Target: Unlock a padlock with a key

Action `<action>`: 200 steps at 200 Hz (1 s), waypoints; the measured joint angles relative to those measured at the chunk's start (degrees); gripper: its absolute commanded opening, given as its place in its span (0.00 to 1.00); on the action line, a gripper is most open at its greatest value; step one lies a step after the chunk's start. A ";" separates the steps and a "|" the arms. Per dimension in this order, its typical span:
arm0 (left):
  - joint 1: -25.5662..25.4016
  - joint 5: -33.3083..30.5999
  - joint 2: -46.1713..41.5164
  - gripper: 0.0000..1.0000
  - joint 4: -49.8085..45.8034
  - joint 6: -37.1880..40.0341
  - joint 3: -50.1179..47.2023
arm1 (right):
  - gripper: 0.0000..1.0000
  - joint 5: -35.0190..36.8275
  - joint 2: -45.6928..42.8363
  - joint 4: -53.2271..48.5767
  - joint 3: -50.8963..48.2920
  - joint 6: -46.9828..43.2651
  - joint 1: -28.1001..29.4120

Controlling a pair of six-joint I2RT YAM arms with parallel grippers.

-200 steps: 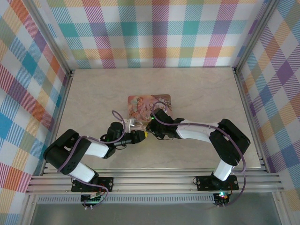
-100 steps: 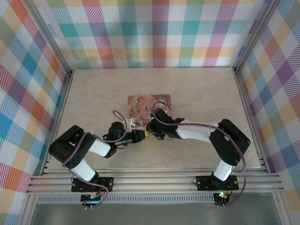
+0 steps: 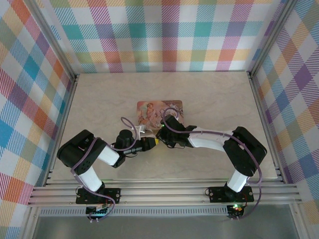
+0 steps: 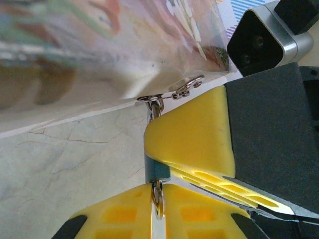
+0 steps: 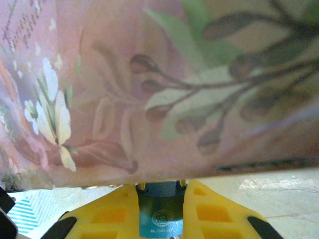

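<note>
1. Your left gripper (image 4: 158,209) was clenched on the key (image 4: 158,198), a thin metal piece pinched between its two yellow fingertips and sticking out just ahead of them.
2. The key ran straight ahead to the padlock (image 4: 155,169), whose blue body sat right in front of the left fingertips. You could not tell from the left wrist view how far the key had gone in.
3. Your right gripper (image 5: 159,196) was grasping the padlock, with the blue body wedged between its yellow fingers and both sides touching.
4. In the right wrist view, two thin shackle legs rose from the body just ahead of those fingers. They disappeared at the lower edge of the tin (image 5: 149,74).
5. A small silvery chain (image 4: 172,95) hung just beyond the right gripper's finger in the left wrist view, against the tin's edge.
6. From above, your two grippers met tip to tip. The tin lay flat on the table (image 4: 65,169) just beyond them, with the right gripper's front closest to it.
</note>
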 measured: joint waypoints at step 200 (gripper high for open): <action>-27.04 -44.09 -7.89 0.00 -19.19 47.69 4.50 | 0.15 -7.19 -1.68 -19.47 4.76 -7.74 -3.32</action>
